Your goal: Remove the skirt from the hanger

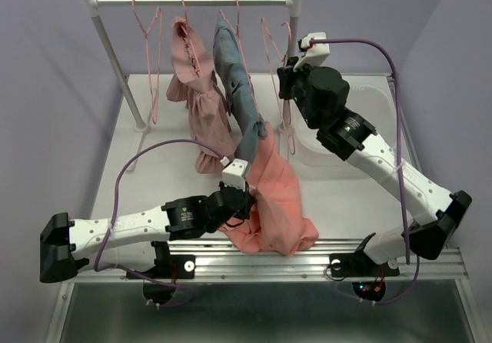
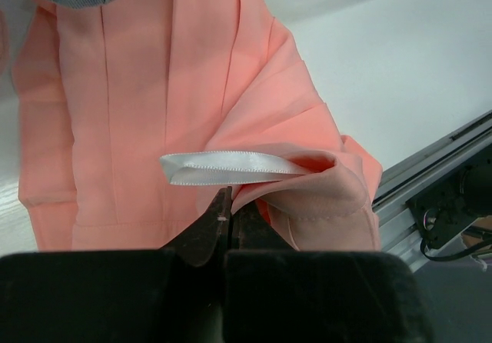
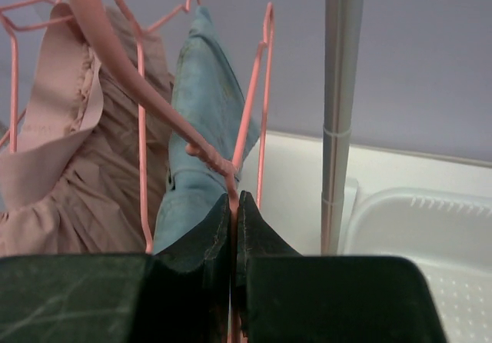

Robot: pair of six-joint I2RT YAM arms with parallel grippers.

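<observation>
The left gripper (image 2: 231, 214) is closed tight on smooth coral-orange cloth (image 2: 154, 89); the right gripper (image 3: 233, 204) is closed on a pink wire hanger (image 3: 154, 106).

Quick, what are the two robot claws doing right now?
Left gripper: shut on the smooth coral-orange garment.
Right gripper: shut on the thin pink wire hanger.

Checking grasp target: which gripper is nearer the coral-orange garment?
Left. The left gripper has its jaws shut on the coral-orange garment; the right gripper is up at the rack, clamping a pink hanger.
</observation>
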